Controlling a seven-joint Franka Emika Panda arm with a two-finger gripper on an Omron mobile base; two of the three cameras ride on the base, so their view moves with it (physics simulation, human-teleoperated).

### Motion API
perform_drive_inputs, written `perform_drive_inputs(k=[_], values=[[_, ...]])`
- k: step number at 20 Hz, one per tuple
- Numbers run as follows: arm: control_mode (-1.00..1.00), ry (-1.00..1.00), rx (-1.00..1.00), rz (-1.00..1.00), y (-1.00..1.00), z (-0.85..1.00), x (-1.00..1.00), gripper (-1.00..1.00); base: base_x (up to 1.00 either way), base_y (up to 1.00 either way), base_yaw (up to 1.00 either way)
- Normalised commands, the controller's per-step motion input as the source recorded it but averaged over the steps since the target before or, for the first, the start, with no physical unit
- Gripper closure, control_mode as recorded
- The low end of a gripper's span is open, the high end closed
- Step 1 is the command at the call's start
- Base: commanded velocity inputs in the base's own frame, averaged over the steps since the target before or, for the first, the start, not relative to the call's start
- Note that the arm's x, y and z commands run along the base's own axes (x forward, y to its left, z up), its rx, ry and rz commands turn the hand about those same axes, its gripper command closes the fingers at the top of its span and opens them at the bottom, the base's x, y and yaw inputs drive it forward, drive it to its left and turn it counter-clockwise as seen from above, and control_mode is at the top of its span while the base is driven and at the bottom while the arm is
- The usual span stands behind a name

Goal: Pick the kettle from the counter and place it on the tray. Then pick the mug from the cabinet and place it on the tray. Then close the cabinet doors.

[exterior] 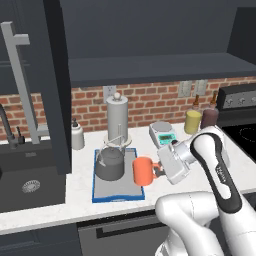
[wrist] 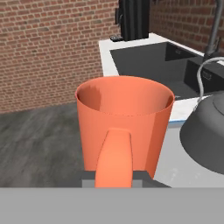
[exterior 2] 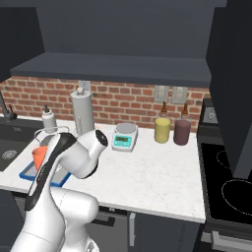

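From my remote station I see the small orange cylindrical mug [exterior: 143, 171] held upright, mouth up, its long axis vertical and its side handle pointing back toward the white arm's two-finger gripper [exterior: 159, 170], whose fingers are clamped on that handle. The mug hangs at the right edge of the flat grey tray with the raised blue rim [exterior: 118, 196], just beside the squat dark grey kettle with the thin wire handle [exterior: 110, 162], which sits on the tray; I cannot tell whether the mug's base touches the tray. The tray lies on the white speckled stone counter [exterior: 75, 182], with a black sink [exterior: 27, 185] to its left. Behind stand a tall grey paper-towel cylinder [exterior: 117, 119], a small white-and-teal kitchen scale [exterior: 163, 132], a yellow jar [exterior: 193, 121] and a dark maroon jar [exterior: 209, 118] against a red brick wall [exterior: 145, 102]. A dark navy cabinet door [exterior: 30, 80] stands open above the sink. No writing is legible.
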Motion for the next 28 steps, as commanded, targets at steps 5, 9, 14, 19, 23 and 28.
perform_drive_inputs(k=[5, 9, 14, 19, 23, 28], values=[[-1.0, 0.0, 0.02, 0.04, 0.04, -0.4, 0.05, 1.0, 0.0, 0.0, 0.0], [-1.0, 0.0, 0.03, 0.02, 0.07, -0.37, 0.11, 1.0, 0.0, 0.0, 0.0], [-1.0, 0.0, 0.04, 0.01, 0.05, -0.26, 0.15, 1.0, 0.0, 0.0, 0.0], [-1.0, 0.0, 0.01, 0.0, 0.11, -0.4, 0.04, 1.0, 0.0, 0.0, 0.0], [-1.0, 0.0, 0.0, 0.0, 0.17, -0.4, 0.0, 1.0, 0.0, 0.0, 0.0], [-1.0, 0.0, 0.02, 0.0, 0.16, -0.26, 0.03, 1.0, 0.0, 0.0, 0.0]])
